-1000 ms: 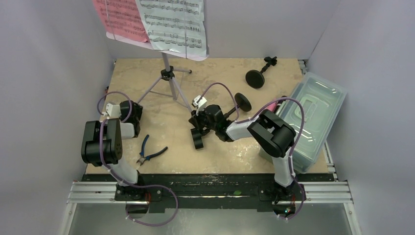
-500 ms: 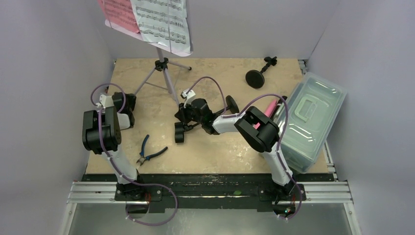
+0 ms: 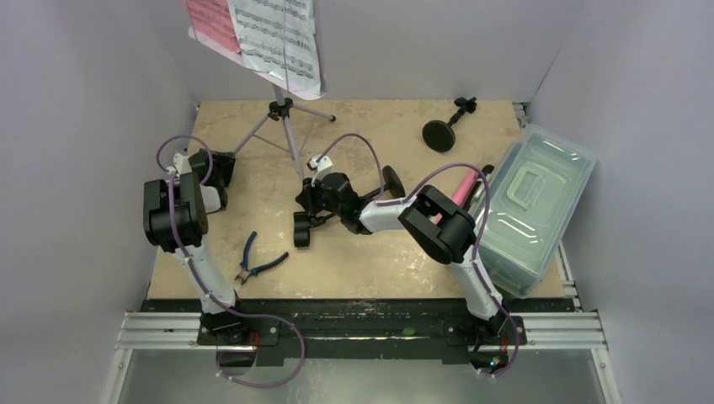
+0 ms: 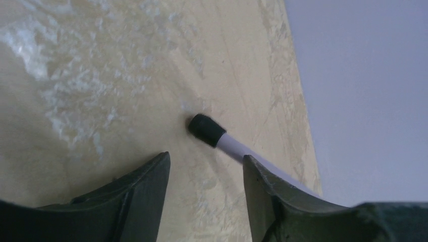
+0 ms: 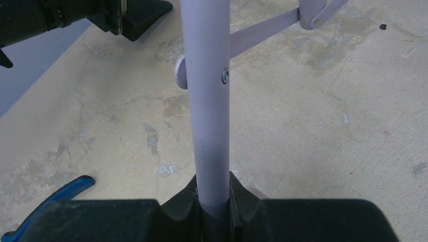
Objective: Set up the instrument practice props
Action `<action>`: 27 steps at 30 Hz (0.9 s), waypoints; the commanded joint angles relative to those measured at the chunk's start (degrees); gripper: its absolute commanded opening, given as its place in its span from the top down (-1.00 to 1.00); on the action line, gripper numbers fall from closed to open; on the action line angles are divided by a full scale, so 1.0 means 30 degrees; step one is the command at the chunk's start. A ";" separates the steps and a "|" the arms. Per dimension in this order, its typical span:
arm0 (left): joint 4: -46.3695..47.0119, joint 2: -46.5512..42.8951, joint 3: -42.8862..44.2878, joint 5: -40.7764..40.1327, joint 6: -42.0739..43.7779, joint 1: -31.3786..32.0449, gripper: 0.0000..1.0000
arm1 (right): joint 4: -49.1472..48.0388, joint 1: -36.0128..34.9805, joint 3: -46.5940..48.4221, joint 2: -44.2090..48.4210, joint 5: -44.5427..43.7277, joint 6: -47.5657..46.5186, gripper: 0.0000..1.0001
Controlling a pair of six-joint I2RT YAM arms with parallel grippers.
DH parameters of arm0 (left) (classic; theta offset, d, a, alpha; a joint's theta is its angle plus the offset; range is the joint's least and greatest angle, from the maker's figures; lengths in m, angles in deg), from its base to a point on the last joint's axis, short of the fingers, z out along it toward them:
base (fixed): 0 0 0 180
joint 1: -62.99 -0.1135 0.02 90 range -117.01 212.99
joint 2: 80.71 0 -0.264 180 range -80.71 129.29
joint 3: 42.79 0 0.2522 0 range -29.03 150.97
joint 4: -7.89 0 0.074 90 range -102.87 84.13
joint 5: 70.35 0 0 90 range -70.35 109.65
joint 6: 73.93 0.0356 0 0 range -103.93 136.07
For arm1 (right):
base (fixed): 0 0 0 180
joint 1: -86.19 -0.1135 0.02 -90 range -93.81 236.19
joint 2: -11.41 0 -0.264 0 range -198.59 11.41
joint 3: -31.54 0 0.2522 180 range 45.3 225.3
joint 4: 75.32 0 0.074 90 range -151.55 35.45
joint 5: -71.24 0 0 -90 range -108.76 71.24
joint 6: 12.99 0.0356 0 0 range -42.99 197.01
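The lavender music desk (image 3: pixel 221 52) stands at the back left on slim tripod legs (image 3: pixel 290 147). Pink (image 3: pixel 206 21) and white sheet-music pages (image 3: pixel 282 38) rest on it. My right gripper (image 3: pixel 305 202) is shut on one lavender leg (image 5: pixel 209 101), which runs straight up from between its fingers (image 5: pixel 241 199). My left gripper (image 3: pixel 221 164) is open over the table. Another leg's black-capped foot (image 4: pixel 206 129) lies just beyond its right finger (image 4: pixel 262 186), outside the jaws. A pink microphone (image 3: pixel 461 187) lies by the tub. One black round-based pole (image 3: pixel 442 130) lies at the back right.
Blue-handled pliers (image 3: pixel 257 263) lie near the front left, their handle also in the right wrist view (image 5: pixel 50 199). A clear plastic tub (image 3: pixel 535 206) fills the right side. A second round black base (image 3: pixel 393 178) sits behind the right arm. Purple walls close in the table.
The right gripper has dragged the stand leftward by its leg. The left gripper has moved toward the back and spread its jaws wider.
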 commanded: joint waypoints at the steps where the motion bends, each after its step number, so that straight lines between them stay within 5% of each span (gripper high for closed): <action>1: -0.2395 -0.2052 -0.0529 0.1068 -0.0450 0.0008 -0.14 | 0.0989 -0.0491 -0.0043 0.0182 0.0013 0.1888 0.79; 8: -0.7867 -0.5380 -0.1018 0.1068 -0.1295 0.0029 -0.44 | 0.2651 -0.0439 0.0068 0.1837 0.0023 0.1499 0.14; 20: -1.0831 -1.0064 -0.2373 0.2523 -0.0072 0.0767 -0.54 | 0.4581 -0.0230 -0.1827 0.6141 -0.0017 0.1626 -0.54; 27: -1.4596 -1.3213 -0.0487 -0.0638 0.4115 0.4082 -0.55 | 0.6566 0.0125 -0.4568 0.9045 -0.3670 0.6752 -0.63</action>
